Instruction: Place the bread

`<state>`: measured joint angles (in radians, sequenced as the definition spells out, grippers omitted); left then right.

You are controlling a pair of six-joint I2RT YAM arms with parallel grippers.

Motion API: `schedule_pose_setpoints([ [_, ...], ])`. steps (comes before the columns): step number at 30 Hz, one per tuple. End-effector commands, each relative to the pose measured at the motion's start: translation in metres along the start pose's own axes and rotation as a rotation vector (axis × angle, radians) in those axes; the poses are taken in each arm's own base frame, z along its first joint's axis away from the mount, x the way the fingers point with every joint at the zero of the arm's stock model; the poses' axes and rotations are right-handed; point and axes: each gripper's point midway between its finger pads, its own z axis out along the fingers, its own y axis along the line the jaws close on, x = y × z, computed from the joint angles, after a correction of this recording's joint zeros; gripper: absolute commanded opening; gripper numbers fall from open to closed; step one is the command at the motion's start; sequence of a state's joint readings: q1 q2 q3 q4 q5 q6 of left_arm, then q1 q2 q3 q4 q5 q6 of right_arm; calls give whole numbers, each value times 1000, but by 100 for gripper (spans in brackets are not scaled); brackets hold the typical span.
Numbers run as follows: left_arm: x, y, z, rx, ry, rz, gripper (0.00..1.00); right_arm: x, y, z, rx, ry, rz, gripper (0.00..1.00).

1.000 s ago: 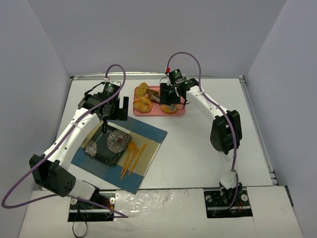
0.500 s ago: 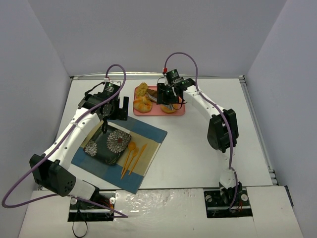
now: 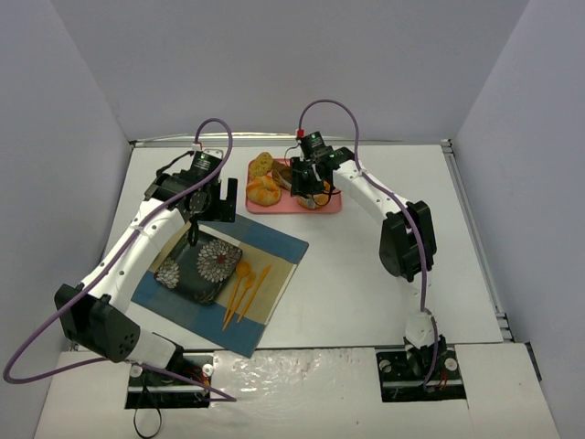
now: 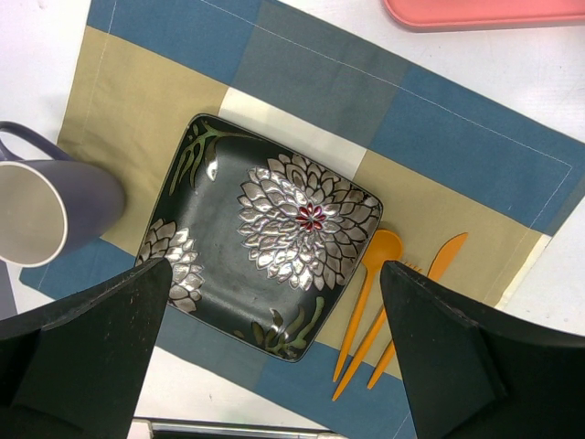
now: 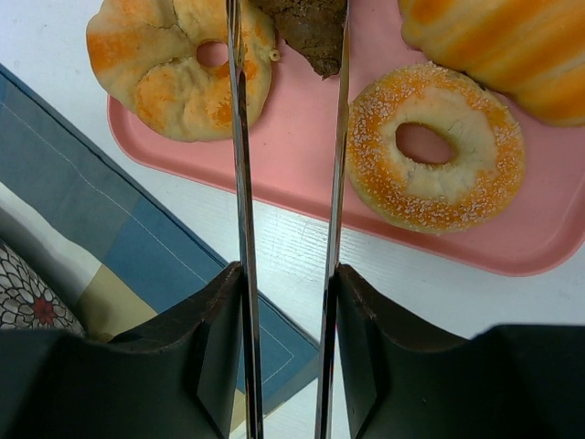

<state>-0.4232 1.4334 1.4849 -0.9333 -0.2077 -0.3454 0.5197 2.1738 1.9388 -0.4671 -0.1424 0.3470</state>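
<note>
The bread (image 5: 311, 27), a dark brown wedge, lies on the pink tray (image 5: 302, 146) at the top edge of the right wrist view, between the two tong tips. My right gripper (image 5: 286, 274) is shut on a pair of thin metal tongs (image 5: 239, 137), whose blades stand apart on either side of the bread. From above, the right gripper (image 3: 311, 178) hangs over the tray (image 3: 331, 207) with the bread (image 3: 284, 175) beside it. My left gripper (image 4: 274, 366) is open and empty above the black flowered plate (image 4: 265, 238).
On the tray are a knotted ring bun (image 5: 174, 73), a sesame donut (image 5: 434, 146) and a striped croissant (image 5: 503, 46). The plate sits on a blue and tan placemat (image 4: 457, 155) with orange cutlery (image 4: 384, 302) and a purple mug (image 4: 46, 210).
My right gripper with the tongs has barely moved over the tray, near the dark bread. The left arm has not moved.
</note>
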Motion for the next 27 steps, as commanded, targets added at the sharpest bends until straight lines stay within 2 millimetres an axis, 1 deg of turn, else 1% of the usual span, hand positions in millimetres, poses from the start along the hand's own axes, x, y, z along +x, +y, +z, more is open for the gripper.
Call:
schedule_pose_setpoints([
  [1,-17,5,-15,-1,-75,-31,97,-15,9,-12,3,-67,-8,0],
  [4,-17,5,-16,1,-76,-32,97,-19,12,-23,3,-87,-10,0],
  [7,-16,4,-15,2,-75,-35,97,-27,16,-40,4,-125,-11,0],
  [9,-17,5,-16,2,-79,-38,97,-29,16,-44,5,-135,-11,0],
  [12,-19,5,-17,1,-94,-48,97,-35,17,-64,7,-170,-11,0],
  [17,-21,5,-17,-2,-108,-64,97,-36,14,-81,25,-199,-20,0],
  [20,-22,5,-17,-3,-117,-72,97,-34,14,-87,26,-204,-22,0],
  [25,-26,17,-20,-63,-143,-100,97,-32,24,-99,-13,-208,-29,0],
  [27,-29,26,-22,-116,-164,-129,97,-28,32,-105,-44,-204,-38,0],
])
